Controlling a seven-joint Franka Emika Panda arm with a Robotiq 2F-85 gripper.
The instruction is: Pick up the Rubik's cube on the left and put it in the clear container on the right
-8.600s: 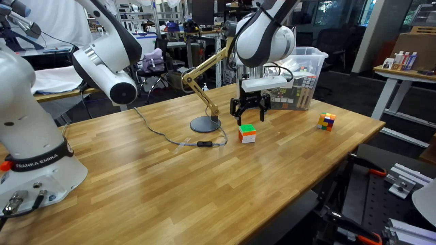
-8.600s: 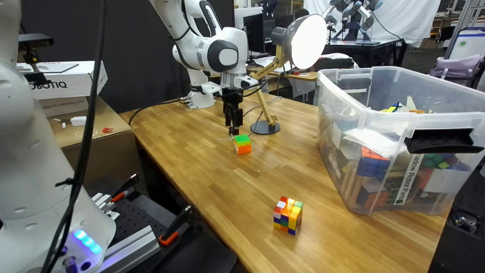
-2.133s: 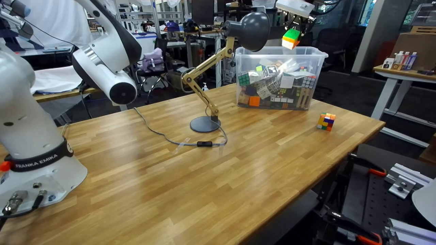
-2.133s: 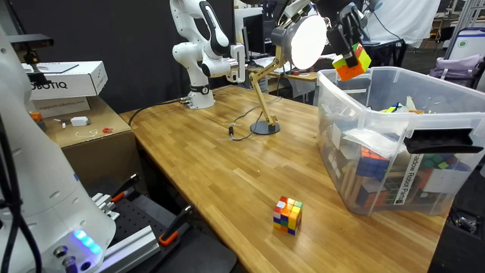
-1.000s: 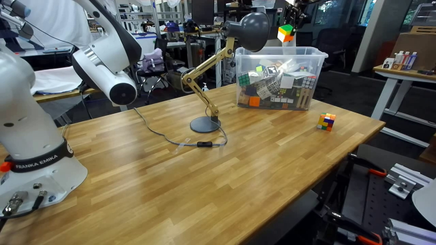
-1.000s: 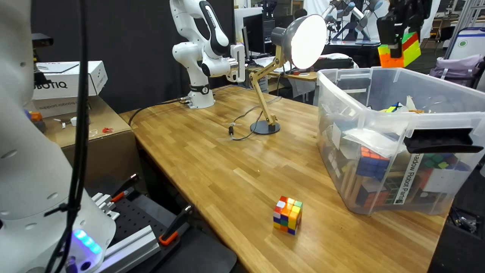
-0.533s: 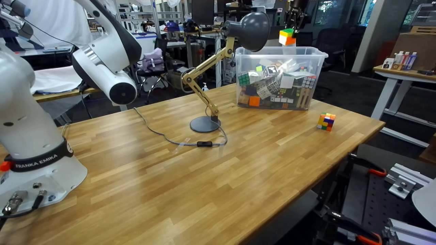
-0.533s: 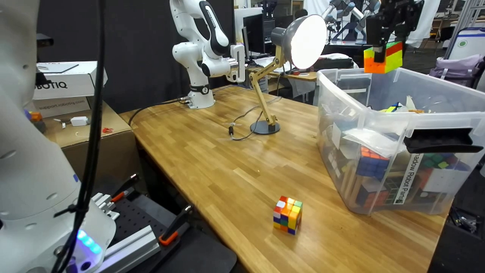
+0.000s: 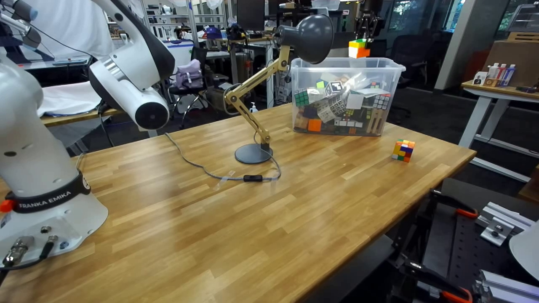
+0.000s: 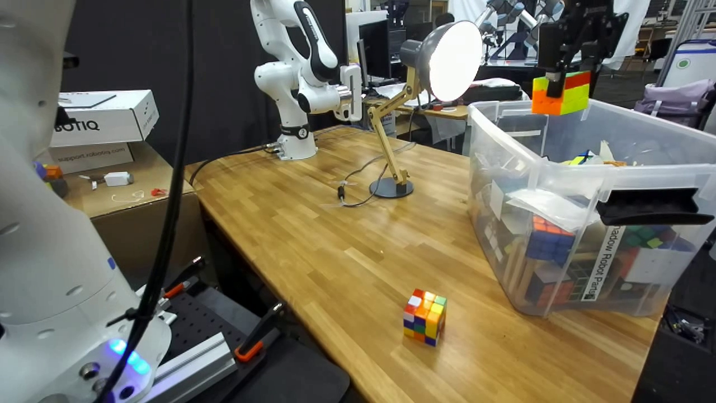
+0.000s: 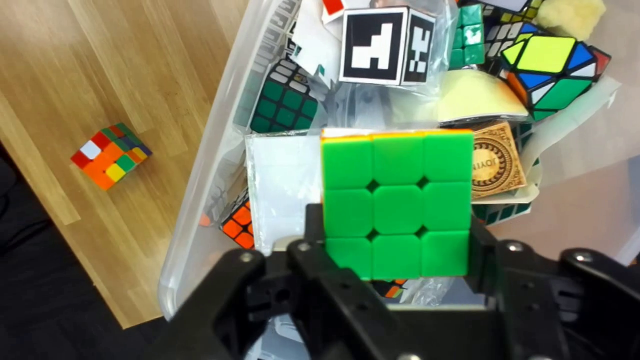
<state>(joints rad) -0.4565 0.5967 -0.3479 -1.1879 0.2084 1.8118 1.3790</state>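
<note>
One cube (image 11: 398,205) in tool (image 11: 398,235) — over one container (image 9: 345,67)

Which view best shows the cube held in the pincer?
The wrist view: there the cube looms large, nearly its whole green face visible in the pincer. Both exterior views show it smaller, over the clear container, but reveal side faces; in an exterior view a finger hides part of it.

fingers (image 11: 314,225): 2, clamped, raised, pointing down | arm (image 10: 50,252): white, base lights (image 10: 139,365) glowing blue
</note>
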